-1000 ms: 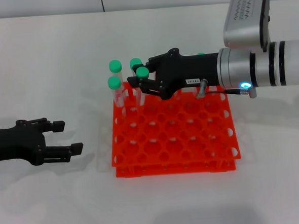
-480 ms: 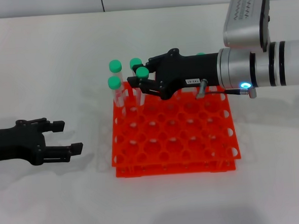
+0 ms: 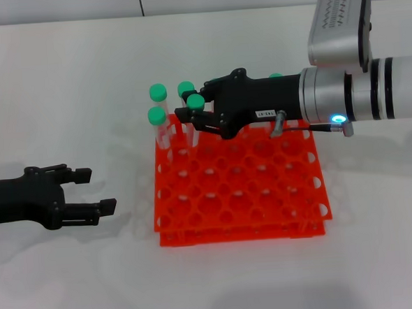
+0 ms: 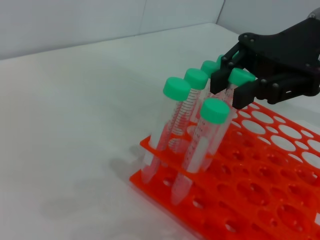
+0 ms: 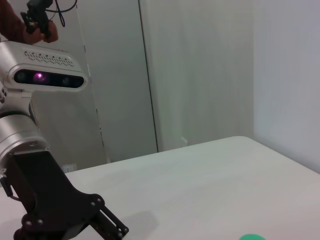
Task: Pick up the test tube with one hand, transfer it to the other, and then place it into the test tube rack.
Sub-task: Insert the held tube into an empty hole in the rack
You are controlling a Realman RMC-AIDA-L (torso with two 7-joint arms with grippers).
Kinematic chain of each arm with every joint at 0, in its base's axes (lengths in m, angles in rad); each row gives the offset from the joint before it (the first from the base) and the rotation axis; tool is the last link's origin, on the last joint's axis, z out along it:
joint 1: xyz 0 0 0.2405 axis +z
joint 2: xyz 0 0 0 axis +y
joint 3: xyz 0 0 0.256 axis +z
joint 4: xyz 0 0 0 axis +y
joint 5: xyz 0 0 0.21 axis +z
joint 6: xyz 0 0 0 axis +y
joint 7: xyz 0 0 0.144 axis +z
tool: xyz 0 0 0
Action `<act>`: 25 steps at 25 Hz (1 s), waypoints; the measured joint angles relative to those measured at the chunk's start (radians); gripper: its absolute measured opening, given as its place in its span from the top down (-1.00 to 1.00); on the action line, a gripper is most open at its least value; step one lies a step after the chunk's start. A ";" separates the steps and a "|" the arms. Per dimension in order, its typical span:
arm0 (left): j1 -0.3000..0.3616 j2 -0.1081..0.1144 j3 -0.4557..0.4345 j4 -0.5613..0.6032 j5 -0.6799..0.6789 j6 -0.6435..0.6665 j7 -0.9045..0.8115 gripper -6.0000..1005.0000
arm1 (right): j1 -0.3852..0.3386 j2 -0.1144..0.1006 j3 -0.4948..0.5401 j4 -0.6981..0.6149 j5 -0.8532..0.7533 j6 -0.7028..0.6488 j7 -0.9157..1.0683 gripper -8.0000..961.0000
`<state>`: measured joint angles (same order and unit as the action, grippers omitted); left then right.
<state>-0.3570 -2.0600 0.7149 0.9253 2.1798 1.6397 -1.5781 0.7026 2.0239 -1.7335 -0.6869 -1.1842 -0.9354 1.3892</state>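
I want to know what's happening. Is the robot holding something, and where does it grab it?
The right gripper pinches a test tube just under its green cap; the left gripper holds nothing.

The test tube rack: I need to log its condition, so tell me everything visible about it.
The test tube rack is bright orange, glossy plastic by its look: a square of two stacked tiers, pierced by a grid of round holes, lying flat on the white table. Green-capped clear tubes stand tilted in holes at its far-left corner; most other holes show empty. The right gripper reaches over its far edge, jaws around one tube's cap. The left gripper rests apart, to its left.
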 joint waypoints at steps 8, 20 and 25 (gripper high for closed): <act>0.000 0.000 0.000 0.000 0.000 0.000 0.000 -0.76 | 0.004 -0.001 0.000 0.001 0.000 -0.002 0.001 0.44; 0.000 0.000 0.000 0.000 0.000 0.000 0.000 -0.76 | 0.008 -0.001 0.000 -0.002 0.000 -0.003 0.001 0.31; 0.000 0.000 -0.001 0.000 -0.001 -0.001 0.000 -0.76 | 0.006 -0.001 0.000 -0.022 0.000 -0.015 -0.003 0.23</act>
<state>-0.3574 -2.0600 0.7143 0.9250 2.1784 1.6386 -1.5782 0.7084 2.0227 -1.7332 -0.7093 -1.1842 -0.9502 1.3861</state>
